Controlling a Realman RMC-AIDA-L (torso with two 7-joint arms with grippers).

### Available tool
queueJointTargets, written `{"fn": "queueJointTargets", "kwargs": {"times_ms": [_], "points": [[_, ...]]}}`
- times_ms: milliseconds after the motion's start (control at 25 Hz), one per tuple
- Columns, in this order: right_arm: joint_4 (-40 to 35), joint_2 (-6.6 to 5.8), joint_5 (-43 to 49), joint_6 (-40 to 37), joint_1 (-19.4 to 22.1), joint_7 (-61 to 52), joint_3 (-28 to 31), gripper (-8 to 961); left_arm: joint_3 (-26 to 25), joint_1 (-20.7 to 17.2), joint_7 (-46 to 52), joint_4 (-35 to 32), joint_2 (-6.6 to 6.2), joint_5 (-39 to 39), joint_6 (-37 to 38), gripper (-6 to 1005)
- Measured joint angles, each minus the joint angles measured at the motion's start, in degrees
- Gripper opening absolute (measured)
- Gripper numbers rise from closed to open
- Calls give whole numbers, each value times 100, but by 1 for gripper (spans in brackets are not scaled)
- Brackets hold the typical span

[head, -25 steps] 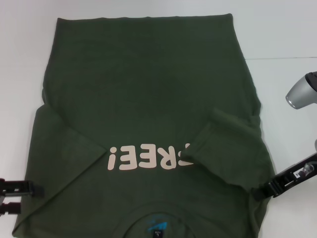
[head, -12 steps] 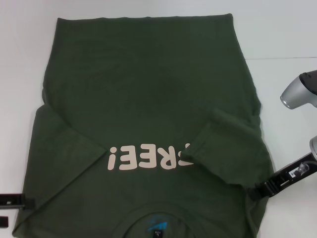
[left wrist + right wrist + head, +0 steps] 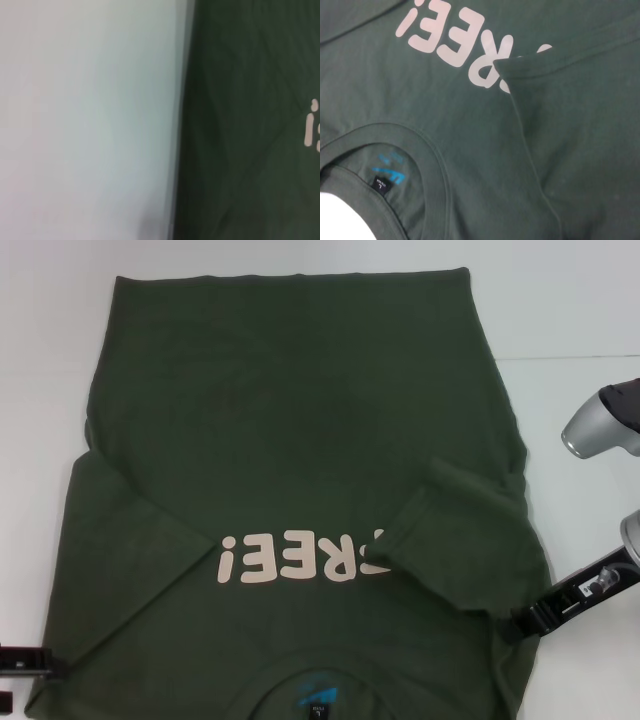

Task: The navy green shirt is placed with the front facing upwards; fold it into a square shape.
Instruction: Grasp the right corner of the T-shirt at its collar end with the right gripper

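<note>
the navy green shirt (image 3: 300, 490) lies flat, front up, on the white table (image 3: 560, 300), collar (image 3: 427, 150) toward me. the right sleeve (image 3: 460, 540) is already folded in over the last letter of the print (image 3: 300, 555). my right gripper (image 3: 535, 618) sits at the shirt's right edge near that sleeve; my left gripper (image 3: 25, 665) is at its left edge near the collar end. my left fingers stand wide open, the right ones nearly closed on the cloth. i'd say the left sleeve comes next: pinch only the top layer, carry it low toward the print. bare table beside both shirt edges gives room.
</note>
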State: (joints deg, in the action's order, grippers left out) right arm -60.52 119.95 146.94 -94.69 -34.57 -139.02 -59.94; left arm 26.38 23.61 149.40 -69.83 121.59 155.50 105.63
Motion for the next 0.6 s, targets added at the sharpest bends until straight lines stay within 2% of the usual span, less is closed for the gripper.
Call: {"fn": "queueJointTargets", "kwargs": {"times_ms": [600], "points": [[34,-7,-9,5,-25,-2,0,28,88,50,-22,262,-2,33,-200,899]]}}
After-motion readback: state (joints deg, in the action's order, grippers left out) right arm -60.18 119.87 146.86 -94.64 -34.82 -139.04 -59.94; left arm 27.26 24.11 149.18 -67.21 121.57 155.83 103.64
